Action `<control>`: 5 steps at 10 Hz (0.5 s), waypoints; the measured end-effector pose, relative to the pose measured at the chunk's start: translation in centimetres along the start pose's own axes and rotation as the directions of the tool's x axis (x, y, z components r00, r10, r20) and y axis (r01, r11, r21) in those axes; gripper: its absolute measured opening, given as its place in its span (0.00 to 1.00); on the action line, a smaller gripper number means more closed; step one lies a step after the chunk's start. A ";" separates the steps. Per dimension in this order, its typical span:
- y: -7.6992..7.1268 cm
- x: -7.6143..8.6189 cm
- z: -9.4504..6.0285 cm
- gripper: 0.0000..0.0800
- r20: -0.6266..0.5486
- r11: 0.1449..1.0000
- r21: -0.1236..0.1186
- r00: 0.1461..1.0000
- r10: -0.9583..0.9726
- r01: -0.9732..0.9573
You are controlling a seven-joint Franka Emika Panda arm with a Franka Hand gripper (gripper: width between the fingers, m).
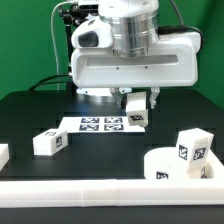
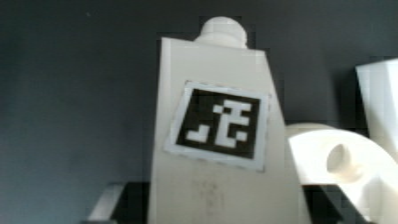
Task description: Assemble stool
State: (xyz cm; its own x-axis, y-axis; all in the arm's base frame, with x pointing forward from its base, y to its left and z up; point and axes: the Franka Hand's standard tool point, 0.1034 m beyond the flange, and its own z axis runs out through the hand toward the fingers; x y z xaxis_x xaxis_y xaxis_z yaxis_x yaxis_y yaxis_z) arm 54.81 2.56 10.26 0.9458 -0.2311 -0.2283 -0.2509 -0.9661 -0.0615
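Tags (image 2: 221,120) of black-and-white squares, with no readable words, mark each white plastic part. The robot's two-finger gripper (image 1: 137,101) has its jaws clamped on 1 white oblong block leg (image 1: 137,117), at the exterior view's right end of the marker board (image 1: 98,124). The white round disc seat (image 1: 172,166) lies front right on the black table (image 1: 110,160), with a 2nd leg (image 1: 192,148) upright in it. A 3rd leg (image 1: 48,142) lies well apart, to the left.

Wrist pic: held leg (image 2: 217,120) runs out of frame, blurry. Seat (image 1: 178,165) partly behind rail (image 1: 100,193) at bench's near edge; 2nd leg (image 1: 3,155) cropped in wrist pic.
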 end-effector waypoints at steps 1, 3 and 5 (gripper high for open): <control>0.0 -0.1 0.2 0.41 -0.035 1.000 0.002 0.999 -0.002 0.002; -1.2 1.0 -1.3 0.41 -0.180 1.000 0.016 0.983 -0.017 0.020; -2.1 1.8 -2.9 0.41 -0.301 0.999 0.030 0.953 -0.026 0.037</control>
State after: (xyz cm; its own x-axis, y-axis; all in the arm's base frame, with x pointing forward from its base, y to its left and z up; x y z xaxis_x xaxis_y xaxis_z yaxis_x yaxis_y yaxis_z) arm 57.65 3.80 12.81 0.9702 -0.2298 0.0765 -0.2220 -0.9700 -0.0991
